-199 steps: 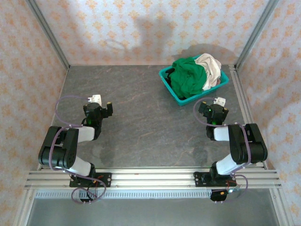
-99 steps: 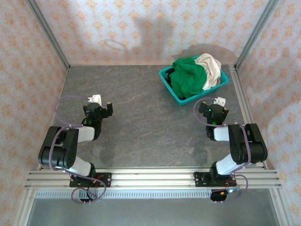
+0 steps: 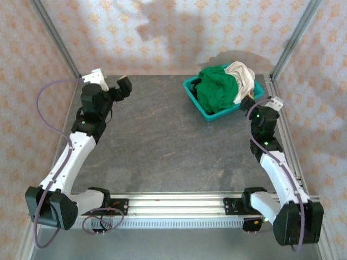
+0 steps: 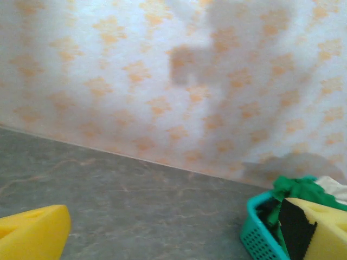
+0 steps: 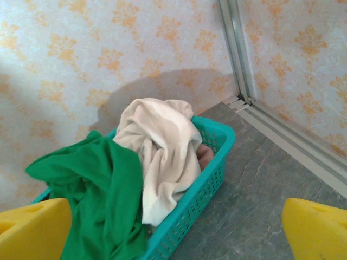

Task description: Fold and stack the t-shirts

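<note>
A green, a cream-white, a black and a dusty pink t-shirt (image 3: 242, 79) lay bunched in a teal basket (image 3: 191, 86) at the desk's (image 3: 162, 141) far right corner. The left pincer (image 4: 173, 233) gaped wide and empty at far left; the right pincer (image 5: 173, 238), equally wide, hung empty beside the basket.

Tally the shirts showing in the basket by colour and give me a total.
green t-shirt: 1
cream-white t-shirt: 1
black t-shirt: 1
dusty pink t-shirt: 1
Total: 4 showing, all heaped in the teal basket. Anything buried beneath them cannot be counted.
</note>
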Robot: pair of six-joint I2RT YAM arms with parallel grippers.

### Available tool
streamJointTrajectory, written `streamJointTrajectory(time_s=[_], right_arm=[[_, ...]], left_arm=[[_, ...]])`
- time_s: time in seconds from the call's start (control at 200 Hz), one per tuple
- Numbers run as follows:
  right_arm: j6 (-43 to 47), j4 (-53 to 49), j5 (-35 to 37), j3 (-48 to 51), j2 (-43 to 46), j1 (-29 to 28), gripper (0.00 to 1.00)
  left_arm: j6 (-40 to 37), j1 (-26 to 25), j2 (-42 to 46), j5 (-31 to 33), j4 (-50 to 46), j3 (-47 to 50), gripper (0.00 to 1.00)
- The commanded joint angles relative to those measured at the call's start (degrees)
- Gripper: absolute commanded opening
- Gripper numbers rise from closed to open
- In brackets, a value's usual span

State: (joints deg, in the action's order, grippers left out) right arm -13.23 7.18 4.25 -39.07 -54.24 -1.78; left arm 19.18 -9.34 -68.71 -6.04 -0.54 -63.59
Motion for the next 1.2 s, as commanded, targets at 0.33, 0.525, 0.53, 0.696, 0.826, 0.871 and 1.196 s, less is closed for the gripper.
streamJointTrajectory(time_s=[0.33, 0.525, 0.53, 0.696, 0.826, 0.871, 1.196], right_arm=[[-5.6, -32.2, 0.3, -5.3, 1.4, 1.3, 1.00], [-6.0, -34.1, -1.6, -3.9, 1.2, 5.0, 1.00], [-5.9, -34.1, -1.7, -3.9, 1.2, 5.1, 1.00], [-5.5, -34.4, -2.8, -2.2, 1.9, 6.4, 1.00], [-5.2, -34.3, -3.2, -1.4, 2.5, 6.4, 1.00], [-5.1, -34.2, -3.2, -1.1, 2.6, 6.4, 1.00], [-5.6, -32.9, -3.9, 0.4, 2.6, 6.4, 1.00]], left_arm=[[-21.3, -33.6, -42.3, 5.0, -31.8, -39.5, 1.00], [-26.4, -36.1, -61.0, 3.5, -42.6, -62.4, 1.00], [-26.6, -36.2, -61.3, 3.7, -42.8, -63.0, 1.00], [-29.1, -36.8, -74.9, 5.3, -51.3, -83.3, 0.94], [-30.2, -37.0, -78.7, 7.0, -50.3, -86.1, 0.86], [-30.5, -37.0, -79.4, 7.5, -50.1, -86.0, 0.82], [-31.7, -37.1, -79.1, 10.9, -54.0, -86.0, 0.34]])
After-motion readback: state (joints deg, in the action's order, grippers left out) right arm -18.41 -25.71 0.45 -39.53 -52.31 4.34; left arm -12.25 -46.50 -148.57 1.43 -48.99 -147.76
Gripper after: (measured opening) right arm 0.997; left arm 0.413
